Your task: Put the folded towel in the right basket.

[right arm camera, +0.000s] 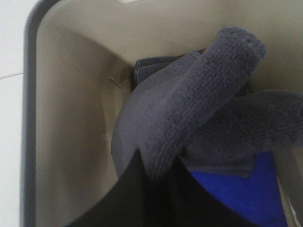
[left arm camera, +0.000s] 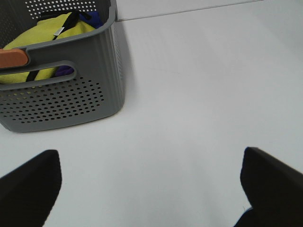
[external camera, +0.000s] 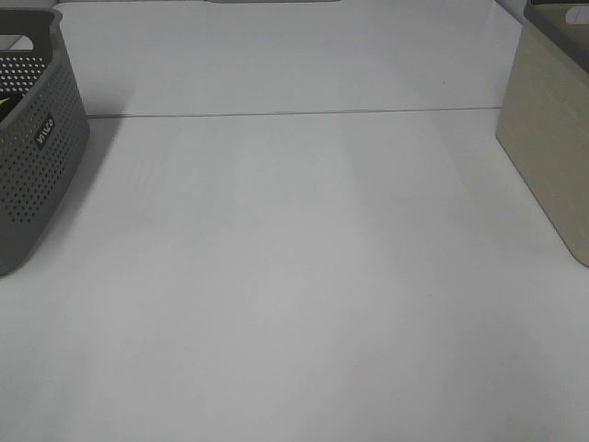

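In the right wrist view my right gripper is shut on a grey folded towel, pinching its edge, and holds it inside the beige right basket. A blue cloth lies under the towel in that basket. The beige basket shows at the right edge of the high view; neither arm shows there. My left gripper is open and empty above the bare white table, its two dark fingers wide apart.
A grey perforated basket stands at the left of the table. In the left wrist view this grey basket holds yellow and blue cloths. A seam line crosses the white table at the back.
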Tool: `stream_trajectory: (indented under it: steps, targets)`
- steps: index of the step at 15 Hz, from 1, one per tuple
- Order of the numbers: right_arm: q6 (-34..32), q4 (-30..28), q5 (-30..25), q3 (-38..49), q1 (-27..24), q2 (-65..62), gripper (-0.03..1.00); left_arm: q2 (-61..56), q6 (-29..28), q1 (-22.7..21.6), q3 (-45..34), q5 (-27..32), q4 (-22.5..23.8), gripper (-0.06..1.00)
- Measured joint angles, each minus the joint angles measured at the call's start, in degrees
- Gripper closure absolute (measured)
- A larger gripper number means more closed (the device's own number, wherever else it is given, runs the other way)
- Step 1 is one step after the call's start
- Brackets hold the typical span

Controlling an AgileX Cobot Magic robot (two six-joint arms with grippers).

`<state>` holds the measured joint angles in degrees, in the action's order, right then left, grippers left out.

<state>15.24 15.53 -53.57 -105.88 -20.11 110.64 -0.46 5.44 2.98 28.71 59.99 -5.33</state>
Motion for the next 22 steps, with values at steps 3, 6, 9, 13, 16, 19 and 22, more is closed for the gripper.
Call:
stream_trajectory:
  steps: [3, 6, 9, 13, 16, 19, 22]
  targets:
    - [-2.69, -0.06, -2.58, 0.0, 0.0, 4.7, 0.86, 0.0, 0.0, 0.0, 0.0, 0.0, 0.0, -0.03]
    - [-4.7, -0.06, -4.58, 0.06, 0.0, 5.73, 0.5, 0.0, 0.0, 0.0, 0.0, 0.0, 0.0, -0.03]
    - [-5.79, 0.06, -5.04, 0.06, 1.26, 3.84, 0.2, 0.0, 0.0, 0.0, 0.0, 0.0, 0.0, -0.03]
    - [-5.79, -0.06, -5.33, 0.06, 10.43, -3.72, 0.17, 0.0, 0.0, 0.0, 0.0, 0.0, 0.0, -0.03]
    - [-5.79, -0.06, -7.85, 0.06, 17.13, -6.93, 0.16, 0.0, 0.0, 0.0, 0.0, 0.0, 0.0, -0.03]
    - [-5.79, -1.38, -14.67, 0.06, 20.97, -8.94, 0.16, 0.0, 0.0, 0.0, 0.0, 0.0, 0.0, -0.03]
    - [-6.59, -2.23, -15.87, 1.03, 21.37, -11.0, 0.16, 0.0, 0.0, 0.0, 0.0, 0.0, 0.0, -0.03]
